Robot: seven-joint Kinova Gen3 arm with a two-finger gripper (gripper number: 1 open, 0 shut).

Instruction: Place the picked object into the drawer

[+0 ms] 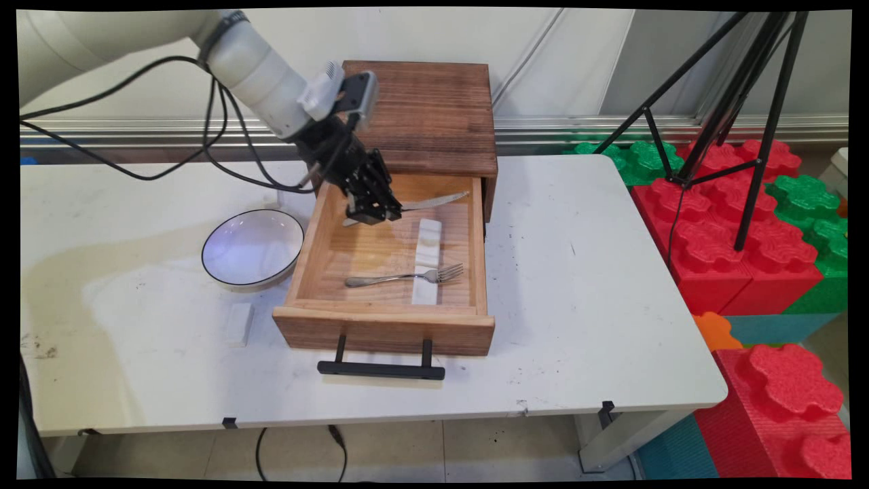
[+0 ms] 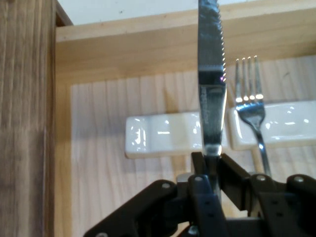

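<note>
gripper [image 1: 375, 216] clamped on knife [image 2: 211, 74], over open drawer [image 1: 387, 319], seemingly above the rests

Knife [image 2: 211, 89] handle partly hidden in claw [image 2: 212, 163]

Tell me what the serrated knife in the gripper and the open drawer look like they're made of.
The serrated silver knife, clamped in the black gripper, looks like polished metal, likely steel: its blade mirrors light. The open light-brown drawer looks like unpainted pale wood: its grain lines show. Its black bar handle could be metal or plastic; I cannot tell.
</note>
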